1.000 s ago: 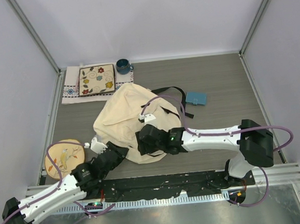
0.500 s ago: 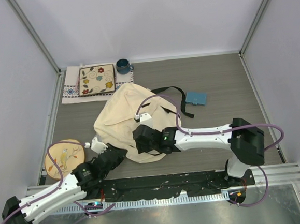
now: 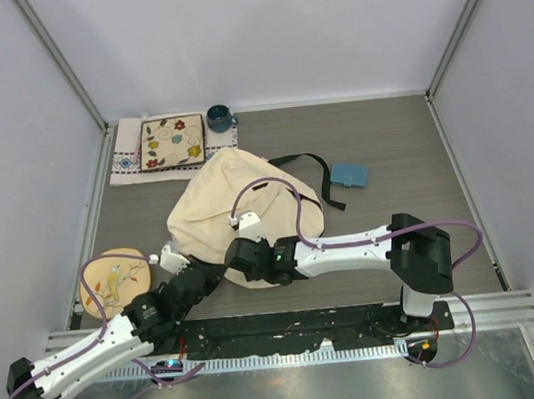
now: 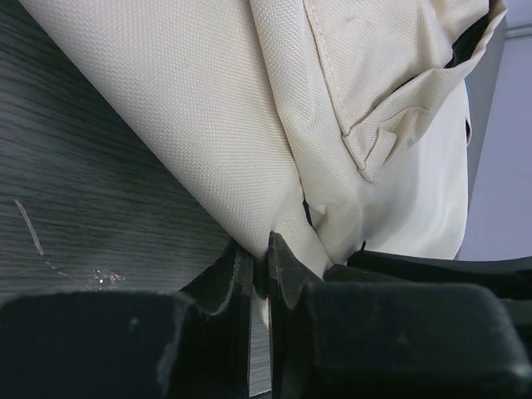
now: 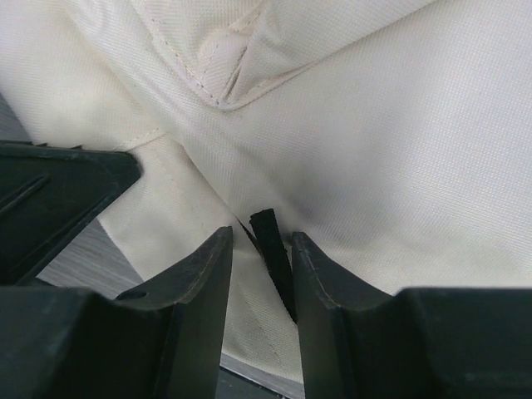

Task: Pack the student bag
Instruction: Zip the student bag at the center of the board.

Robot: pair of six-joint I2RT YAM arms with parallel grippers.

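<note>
The student bag (image 3: 239, 202) is lying slumped on the table (image 3: 382, 135); the left gripper (image 4: 259, 248) is pinching its near edge, jaws narrow on fabric; the right gripper (image 5: 259, 241), jaws half-open, is straddling the black zipper pull (image 5: 274, 258) and should be centring it before tugging.

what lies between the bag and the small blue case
A black strap of the bag curls over the table there; the top view shows it.

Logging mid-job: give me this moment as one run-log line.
left gripper: shut on student bag edge | right gripper: open, straddling black zipper pull
</note>
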